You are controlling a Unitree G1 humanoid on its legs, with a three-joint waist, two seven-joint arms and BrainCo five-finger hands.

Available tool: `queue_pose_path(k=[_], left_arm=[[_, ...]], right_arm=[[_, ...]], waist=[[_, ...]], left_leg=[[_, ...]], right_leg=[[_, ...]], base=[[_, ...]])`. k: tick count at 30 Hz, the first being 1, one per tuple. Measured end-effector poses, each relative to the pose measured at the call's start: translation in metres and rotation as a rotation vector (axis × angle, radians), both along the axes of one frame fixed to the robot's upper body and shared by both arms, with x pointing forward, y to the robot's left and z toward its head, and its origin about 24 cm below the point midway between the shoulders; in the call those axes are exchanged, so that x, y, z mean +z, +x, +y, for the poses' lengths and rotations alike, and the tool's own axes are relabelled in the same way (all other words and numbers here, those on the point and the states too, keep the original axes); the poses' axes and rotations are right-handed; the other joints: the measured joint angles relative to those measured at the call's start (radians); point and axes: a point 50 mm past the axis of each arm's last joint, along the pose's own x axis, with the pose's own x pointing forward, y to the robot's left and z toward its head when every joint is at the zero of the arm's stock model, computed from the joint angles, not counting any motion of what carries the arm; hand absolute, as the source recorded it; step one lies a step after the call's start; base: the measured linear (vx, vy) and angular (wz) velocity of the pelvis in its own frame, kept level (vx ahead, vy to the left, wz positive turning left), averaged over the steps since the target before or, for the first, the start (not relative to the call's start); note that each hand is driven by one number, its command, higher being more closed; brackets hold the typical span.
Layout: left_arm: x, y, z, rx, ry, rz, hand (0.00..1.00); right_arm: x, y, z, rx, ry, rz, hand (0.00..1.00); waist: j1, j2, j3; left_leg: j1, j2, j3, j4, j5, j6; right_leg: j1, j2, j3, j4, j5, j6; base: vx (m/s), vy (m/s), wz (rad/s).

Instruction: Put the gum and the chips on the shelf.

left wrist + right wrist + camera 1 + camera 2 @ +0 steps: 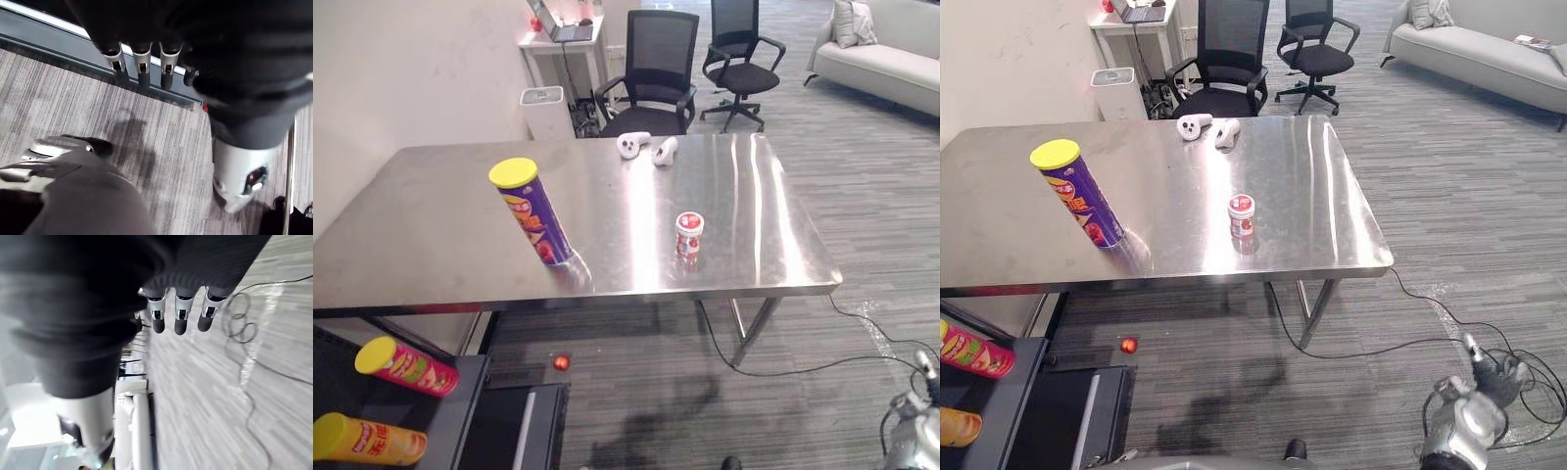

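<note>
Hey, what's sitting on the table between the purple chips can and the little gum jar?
Nothing. Between the purple chips can and the gum jar there is only bare steel table top, as both eye views show.

A steel counter (1312, 196) carries a purple chips can (1080, 196) with a yellow lid, standing near the middle of the front edge and leaning left. The small gum tub (1241, 214) stands upright nearer the right end of the front edge, well apart from the can. Two white controllers (1195, 125) lie side by side at the far edge. Below the front left corner, a dark shelf (1009, 387) holds a red can (974, 352) and a yellow can (958, 426), both standing upright. The right hand (1469, 416) hangs low over the carpet, beyond the front right corner.
</note>
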Motion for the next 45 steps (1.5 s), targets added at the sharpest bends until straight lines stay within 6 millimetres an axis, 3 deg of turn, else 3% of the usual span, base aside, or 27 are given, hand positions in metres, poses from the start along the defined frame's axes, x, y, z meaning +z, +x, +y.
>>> queue_pose_path(k=[6,7,10,23,37,45], left_arm=[[0.002,0.001,0.004,0.034,0.013,-0.025,0.0],[0.002,0.0,0.005,0.036,0.015,-0.024,0.0],[0.003,0.001,0.006,0.037,0.024,-0.029,0.0],[0.001,-0.013,0.003,0.049,0.027,0.009,0.0],[0.001,-0.014,0.003,0.027,0.029,0.017,0.0],[0.001,-0.013,0.003,0.01,0.03,0.019,0.0]], right_arm=[[0.04,0.02,0.004,0.008,-0.16,-0.109,0.0],[0.055,0.026,0.009,0.035,-0.211,-0.156,0.0],[0.071,0.035,0.02,0.085,-0.278,-0.202,0.0],[0.114,0.062,0.076,0.418,-0.421,-0.371,0.0],[0.099,0.094,0.148,0.891,-0.396,-0.347,0.0],[0.087,0.115,0.162,0.948,-0.348,-0.292,0.0]], waist=[[0.0,-0.028,-0.012],[0.0,-0.03,-0.012],[0.001,-0.034,-0.014],[0.02,-0.032,-0.009],[0.053,-0.049,0.007],[0.075,-0.052,0.012]], left_leg=[[0.004,-0.01,-0.003,0.004,0.0,0.0],[0.013,-0.013,-0.002,0.005,-0.003,0.002],[0.011,-0.014,-0.001,0.016,-0.01,0.004],[-0.022,0.002,0.0,0.036,-0.018,-0.003],[-0.024,-0.01,-0.028,0.04,-0.017,-0.001],[-0.042,-0.015,-0.058,0.036,-0.003,0.004]], right_leg=[[0.007,-0.012,-0.001,0.0,0.0,0.0],[0.016,-0.015,0.0,0.0,0.0,0.0],[0.018,-0.016,0.002,0.0,0.0,0.0],[-0.003,-0.006,0.009,0.005,-0.001,0.001],[0.005,-0.011,-0.019,0.005,-0.001,0.001],[0.003,-0.014,-0.048,0.005,-0.002,0.002]], base=[[0.03,0.028,0.03],[0.0,0.031,-0.02],[-0.03,0.002,-0.01],[-0.04,-0.013,-0.01],[0.01,0.007,0.06],[-0.03,-0.006,0.11]])
